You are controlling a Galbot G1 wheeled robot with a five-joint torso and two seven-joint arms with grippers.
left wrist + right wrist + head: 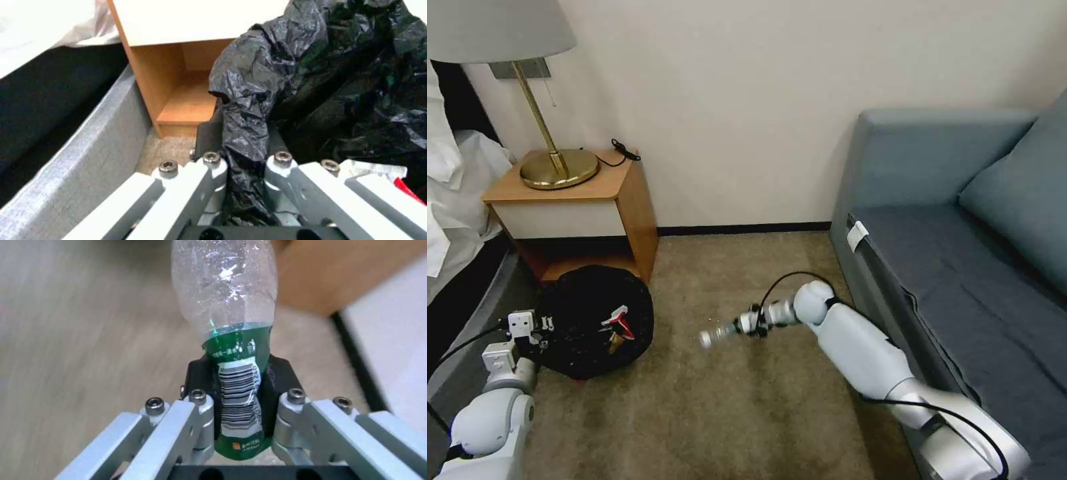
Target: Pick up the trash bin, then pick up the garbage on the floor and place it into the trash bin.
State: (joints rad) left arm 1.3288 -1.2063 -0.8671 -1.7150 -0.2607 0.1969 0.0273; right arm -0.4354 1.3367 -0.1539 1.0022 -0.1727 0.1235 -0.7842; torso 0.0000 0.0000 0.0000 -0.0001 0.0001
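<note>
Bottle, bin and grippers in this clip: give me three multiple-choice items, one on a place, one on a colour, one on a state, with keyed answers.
1. Where is the trash bin?
A. on the sofa
B. held up in front of the nightstand
C. on the bed

2. What colour is the label on the bottle?
A. green
B. red
C. blue

3. What is the left gripper doing?
A. hanging open over the carpet
B. gripping the lamp
C. shut on the bin's black bag

Answers: 1 B, the head view shows it held off the floor in front of the nightstand. 2 A, the right wrist view shows a green barcoded label between the right gripper's jaws. 3 C, the left wrist view shows crinkled bag pinched between its jaws.
</note>
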